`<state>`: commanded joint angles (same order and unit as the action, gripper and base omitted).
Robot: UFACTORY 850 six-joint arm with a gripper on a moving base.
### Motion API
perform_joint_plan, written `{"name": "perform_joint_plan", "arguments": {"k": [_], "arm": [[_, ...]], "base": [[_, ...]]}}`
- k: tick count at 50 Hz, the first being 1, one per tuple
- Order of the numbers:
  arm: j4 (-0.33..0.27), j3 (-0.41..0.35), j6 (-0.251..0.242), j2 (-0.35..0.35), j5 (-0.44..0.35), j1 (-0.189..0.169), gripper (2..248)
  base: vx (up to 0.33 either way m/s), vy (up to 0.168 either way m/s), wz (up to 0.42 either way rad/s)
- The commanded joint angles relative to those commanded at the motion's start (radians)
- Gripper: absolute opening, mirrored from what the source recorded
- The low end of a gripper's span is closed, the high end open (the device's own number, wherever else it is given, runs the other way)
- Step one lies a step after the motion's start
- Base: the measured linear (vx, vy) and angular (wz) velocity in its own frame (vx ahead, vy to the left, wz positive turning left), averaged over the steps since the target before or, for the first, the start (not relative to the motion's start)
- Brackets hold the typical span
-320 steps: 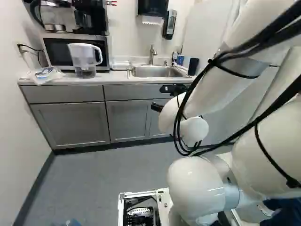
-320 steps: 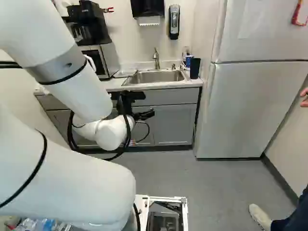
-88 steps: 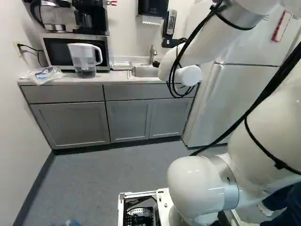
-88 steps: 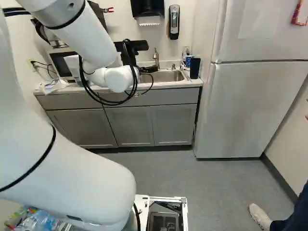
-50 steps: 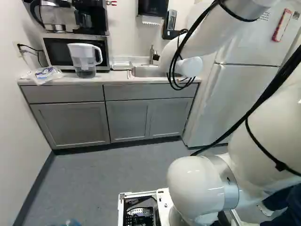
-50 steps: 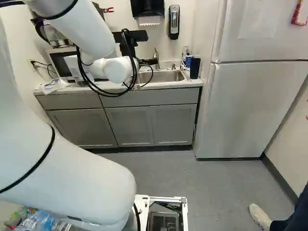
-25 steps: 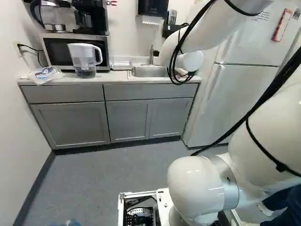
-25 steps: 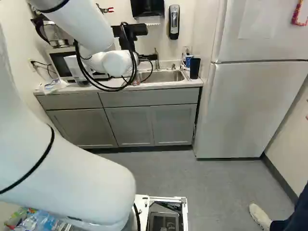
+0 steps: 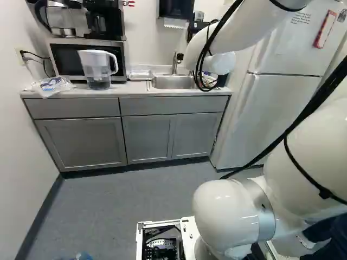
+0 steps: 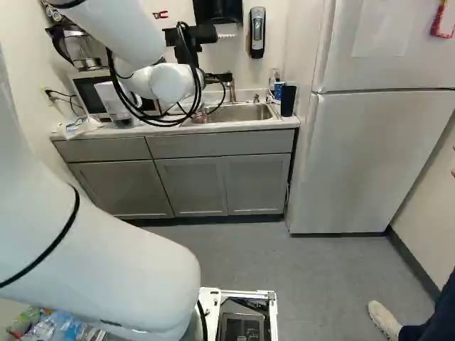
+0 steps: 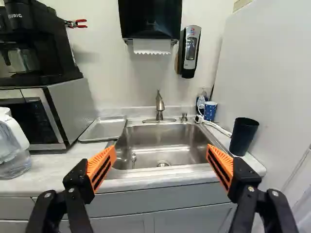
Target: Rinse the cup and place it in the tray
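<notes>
I have the arm rising from its joint at the foot of both base views, its thick lower part filling the side of each. Higher up, the forearm slopes down and ahead toward the counter. In the left base view it comes in from the upper right; in the right base view, from the upper left. The rounded white wrist sits at its lower end, in front of the wall and above the level of the surface, with black cables looping beneath it. From there my tool reaches ahead toward the sink, aimed slightly down.

Down the wrist view I read the tool as open: its two fingers stand wide apart, orange pads angled toward each other, with the sink ahead between them. The faucet rises at the sink's back edge, near the wall.

The black cup stands upright on the surface just beside the sink, on the refrigerator side, ahead of one finger. A blue mug stands behind it. On the sink's other side lies the tray, between the basin and the microwave.
</notes>
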<state>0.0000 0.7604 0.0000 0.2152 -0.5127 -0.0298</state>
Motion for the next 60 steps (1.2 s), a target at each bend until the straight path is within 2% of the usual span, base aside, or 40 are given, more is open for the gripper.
{"name": "perform_joint_plan", "arguments": {"k": [60], "arm": [[0.0,0.124,0.0,0.0,0.107,0.001,247]], "base": [[0.0,0.0,0.0]]}}
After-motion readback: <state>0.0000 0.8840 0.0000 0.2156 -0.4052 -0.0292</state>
